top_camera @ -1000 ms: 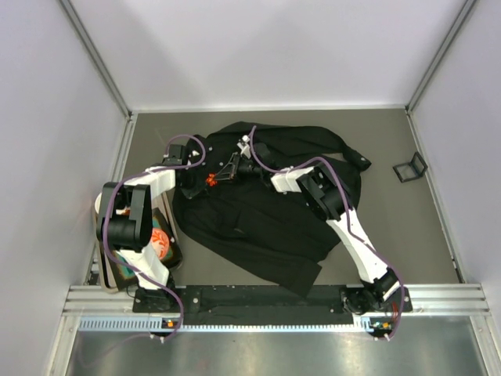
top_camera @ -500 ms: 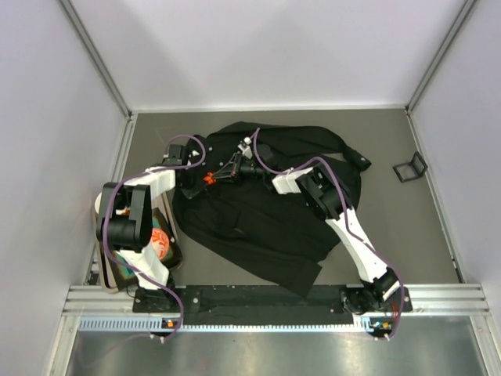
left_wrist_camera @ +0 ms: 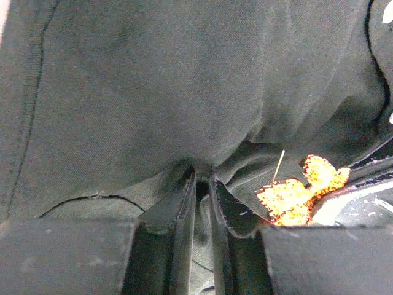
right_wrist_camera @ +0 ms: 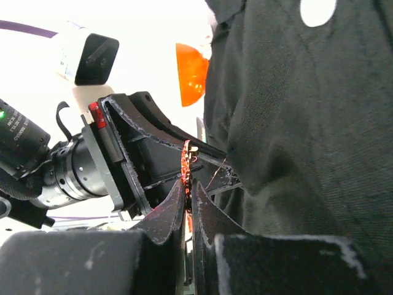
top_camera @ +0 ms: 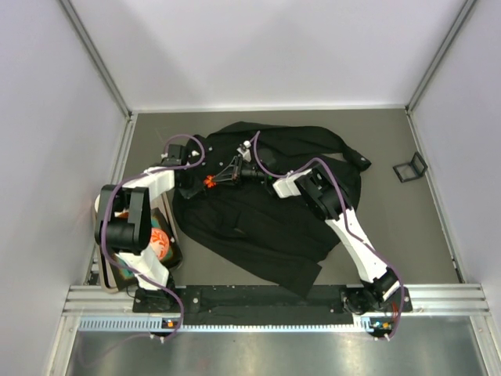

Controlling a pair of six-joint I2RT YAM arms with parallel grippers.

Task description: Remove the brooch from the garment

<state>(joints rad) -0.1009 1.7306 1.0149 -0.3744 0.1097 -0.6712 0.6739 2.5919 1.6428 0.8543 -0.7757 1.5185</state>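
- Left pincer [left_wrist_camera: 201, 178]: is pinching, nearly closed, a fold of the garment [left_wrist_camera: 153, 80].
- Right pincer [right_wrist_camera: 189, 198]: is gripping the brooch [left_wrist_camera: 304, 187] edge-on, just beside that fold.
- Handling, as judged: drawing straight along the pin while the cloth is being held taut is looking wisest.
- Counting: one brooch, one garment, two pincers.

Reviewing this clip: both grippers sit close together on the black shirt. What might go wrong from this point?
1. The right gripper pinches the tiny red-orange leaf-shaped brooch by its thin edge, so it may slip out when pulled.
2. The brooch's thin pale pin lies close to the black fabric shirt and might catch in it.
3. The left gripper clamps only a small fold, which may slide free and let the shirt lift along.
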